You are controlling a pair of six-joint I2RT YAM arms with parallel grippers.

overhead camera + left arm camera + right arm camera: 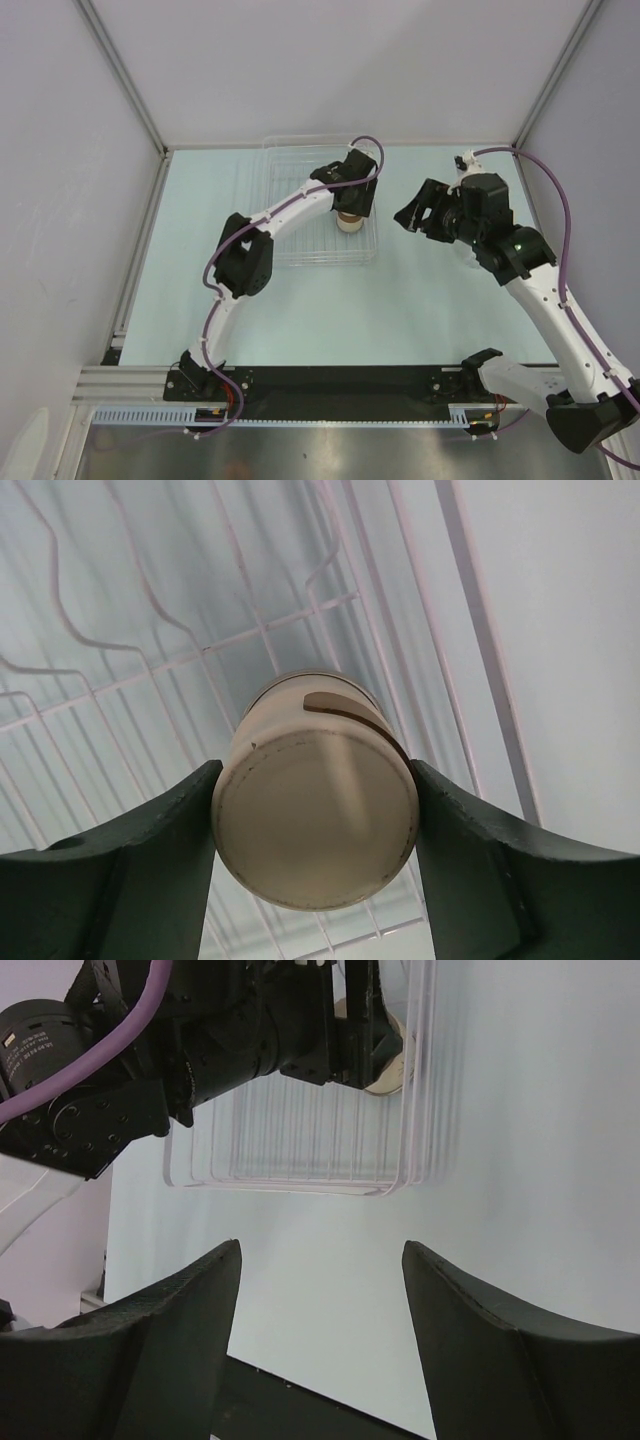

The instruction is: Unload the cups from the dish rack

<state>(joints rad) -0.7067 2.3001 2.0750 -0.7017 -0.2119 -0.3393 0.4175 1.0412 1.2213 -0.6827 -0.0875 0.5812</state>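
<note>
"Since that cup is the cream one with the tan cork-like top, is that what the left gripper has got?"

"Yes. Its dark fingers press on both sides of the round body, so it is clamped on the cup. That's inside the dish rack, close to the wall nearest the other arm. I'd guess it takes the sides because the flat, smooth top offers nothing to pinch."

"Is it off the bottom?"

"Can't tell from where I stand. The rack is transparent plastic with thin ribbed slats and wavy dividers. I'd think the cup wants to come straight up to clear them."

"And the other arm?"

"The right gripper hangs over the pale, matte table, just beside the rack. Its jaws are spread wide with nothing between them. It's probably off to that side so the two arms don't meet. I can't make out any other cup."
</note>
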